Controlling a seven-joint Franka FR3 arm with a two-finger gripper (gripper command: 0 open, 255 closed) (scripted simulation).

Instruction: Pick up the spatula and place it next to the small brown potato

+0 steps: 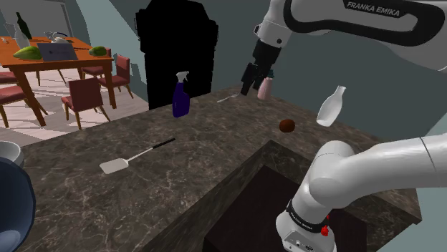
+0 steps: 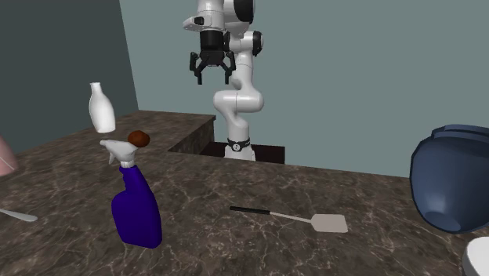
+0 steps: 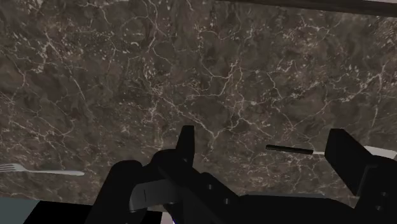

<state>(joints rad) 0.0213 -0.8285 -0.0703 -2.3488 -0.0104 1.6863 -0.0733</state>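
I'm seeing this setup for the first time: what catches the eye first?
A deep blue spray bottle stands on the dark marbled counter, and the spatula lies flat a little apart from it. The black tool hangs open high above the counter, far from the spatula.

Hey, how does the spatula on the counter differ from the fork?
The spatula has a thin black handle and a flat white blade; the fork is pale grey throughout and ends in tines. In the shoulder view the spatula lies nearer the camera, the fork farther back. Both lie flat on the dark marbled counter.
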